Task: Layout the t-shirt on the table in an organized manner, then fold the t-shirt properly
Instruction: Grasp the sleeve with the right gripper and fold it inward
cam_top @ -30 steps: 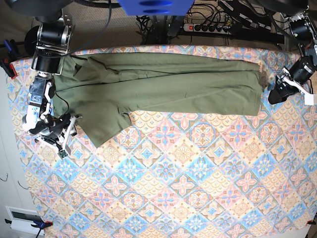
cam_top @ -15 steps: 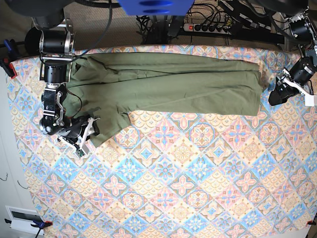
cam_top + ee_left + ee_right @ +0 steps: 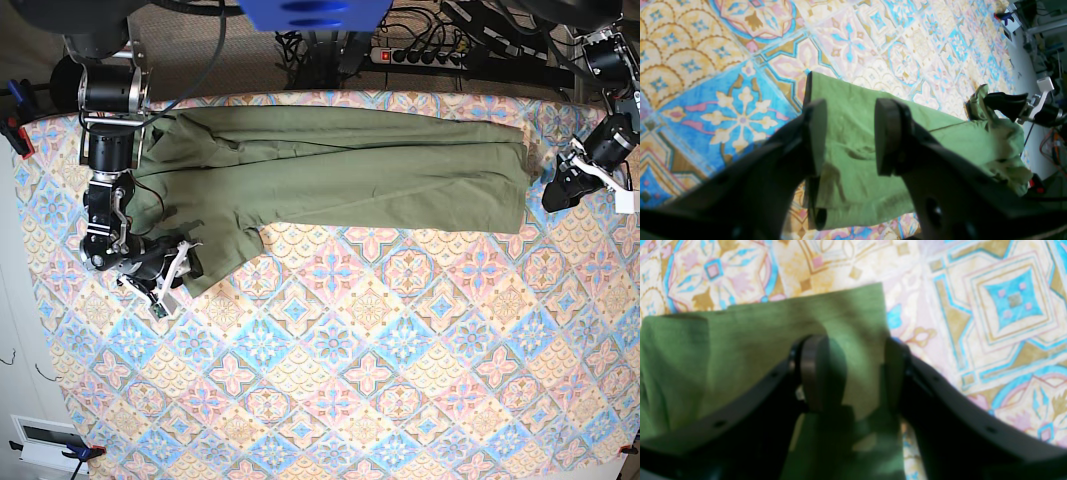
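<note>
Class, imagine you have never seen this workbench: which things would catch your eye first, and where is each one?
First comes the olive-green t-shirt, folded into a long band across the far side of the table, whose bright tile-patterned cloth stands out next. Then the two claws: the right claw, jaws apart, sits at the sleeve on the overhead view's left, and the left claw waits by the hem end on its right.
</note>
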You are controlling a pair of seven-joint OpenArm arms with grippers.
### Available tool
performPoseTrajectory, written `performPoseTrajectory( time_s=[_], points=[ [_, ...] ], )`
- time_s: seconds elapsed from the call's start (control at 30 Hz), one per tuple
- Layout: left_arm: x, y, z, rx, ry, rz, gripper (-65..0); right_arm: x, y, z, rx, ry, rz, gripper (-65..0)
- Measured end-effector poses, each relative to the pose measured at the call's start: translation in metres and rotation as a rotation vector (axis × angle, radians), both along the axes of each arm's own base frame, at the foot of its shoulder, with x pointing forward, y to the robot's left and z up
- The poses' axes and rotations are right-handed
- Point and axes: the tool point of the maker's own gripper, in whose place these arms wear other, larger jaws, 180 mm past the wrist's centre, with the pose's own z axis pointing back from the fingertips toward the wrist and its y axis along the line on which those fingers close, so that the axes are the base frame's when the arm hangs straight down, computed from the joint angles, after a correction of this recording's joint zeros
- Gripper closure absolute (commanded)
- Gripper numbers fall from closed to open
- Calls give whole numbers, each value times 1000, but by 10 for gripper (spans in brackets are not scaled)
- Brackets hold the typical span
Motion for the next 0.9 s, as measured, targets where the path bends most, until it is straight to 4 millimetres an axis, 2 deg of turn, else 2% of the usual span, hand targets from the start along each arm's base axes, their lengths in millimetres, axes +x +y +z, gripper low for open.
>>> performPoseTrajectory(
  time_s=[0.2, 0.33, 0.53, 0.6, 0.63, 0.77, 0.9],
  points=[
    [0, 0, 0, 0, 0, 0, -237, 26, 1, 20, 35, -77, -18, -267],
    [-1, 0, -1, 0, 5, -1, -237, 13, 1, 0, 56, -32, -34, -267],
    [-1, 0, -1, 1, 5, 0, -237, 11, 0, -2, 41, -12, -27, -261],
    [-1, 1, -1, 3, 4, -1, -237, 8, 3, -5, 42, -16, -15, -228],
    [-1, 0, -1, 3, 5, -1, -237, 6, 6, -7, 36, -19, -7, -192],
    [-2, 0, -2, 2, 8, 0, -237, 2, 16, -11, 35, -13, 29, -1],
    [-2, 0, -2, 2, 7, 0, -237, -1, 22, -5, 3, -11, 71, -5]
  ],
)
